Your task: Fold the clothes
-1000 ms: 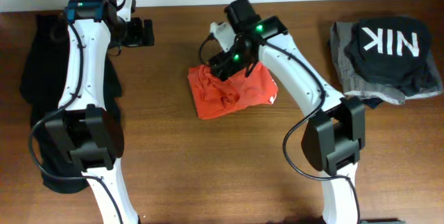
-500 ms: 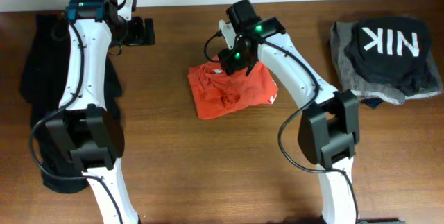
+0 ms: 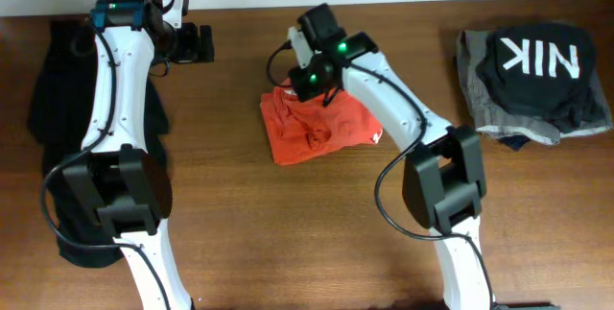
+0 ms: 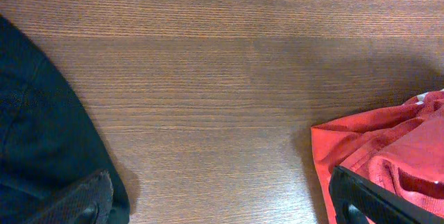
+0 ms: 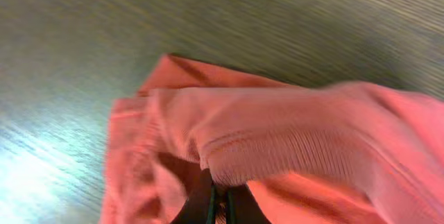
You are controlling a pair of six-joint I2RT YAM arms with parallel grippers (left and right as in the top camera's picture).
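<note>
The orange-red T-shirt (image 3: 326, 126) lies folded in a rough square at the table's middle. My right gripper (image 3: 299, 86) is at its back-left corner, shut on a fold of the cloth. In the right wrist view the shirt (image 5: 291, 134) bulges over the closed gripper (image 5: 218, 207), with fabric pinched between the fingers. The large black garment (image 3: 53, 99) lies along the left edge. My left gripper (image 3: 200, 44) hovers open over bare wood at the back left. Its wrist view shows the black garment (image 4: 35, 134) on the left and the shirt (image 4: 388, 151) on the right, with nothing in the left gripper (image 4: 222, 213).
At the back right sits a stack of folded clothes: a grey piece (image 3: 480, 89) under a black one with white letters (image 3: 542, 60). Bare wooden table (image 3: 288, 233) runs along the front.
My right gripper has gone from open to shut on the shirt's back edge and has shifted a little to the left. The left arm has not moved.
</note>
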